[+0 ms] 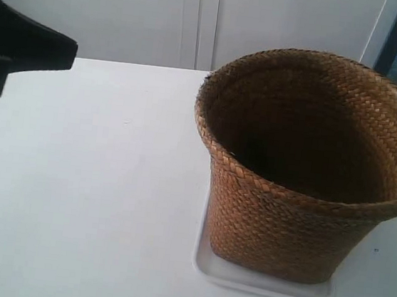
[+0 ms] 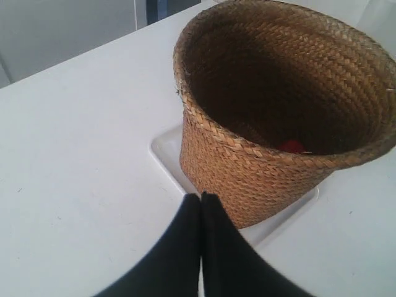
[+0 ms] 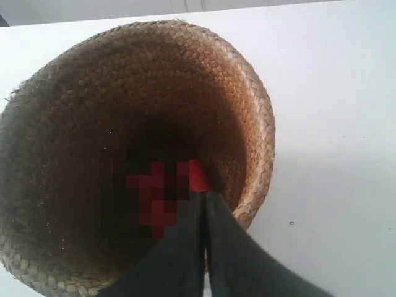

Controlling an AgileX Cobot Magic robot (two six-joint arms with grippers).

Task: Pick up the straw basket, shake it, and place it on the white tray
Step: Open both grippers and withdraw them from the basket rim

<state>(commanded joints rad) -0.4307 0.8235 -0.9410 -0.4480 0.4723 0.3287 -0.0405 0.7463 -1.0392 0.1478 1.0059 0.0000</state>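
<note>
The brown woven straw basket (image 1: 302,182) stands upright on the white tray (image 1: 262,283), whose rim shows under its base. In the left wrist view my left gripper (image 2: 201,197) is shut with nothing in it, its tips just short of the straw basket (image 2: 260,173) base, over the white tray (image 2: 166,151) corner. My right gripper (image 3: 202,195) is shut and holds nothing I can see. It is outside the straw basket (image 3: 93,93), pointing toward its opening. Something red (image 3: 197,176) lies in the dark bottom, partly blurred.
A white table (image 1: 85,200) carries everything. A black arm (image 1: 23,50) reaches in at the exterior view's left, well apart from the basket. White cabinet doors (image 1: 199,19) stand behind the table's far edge.
</note>
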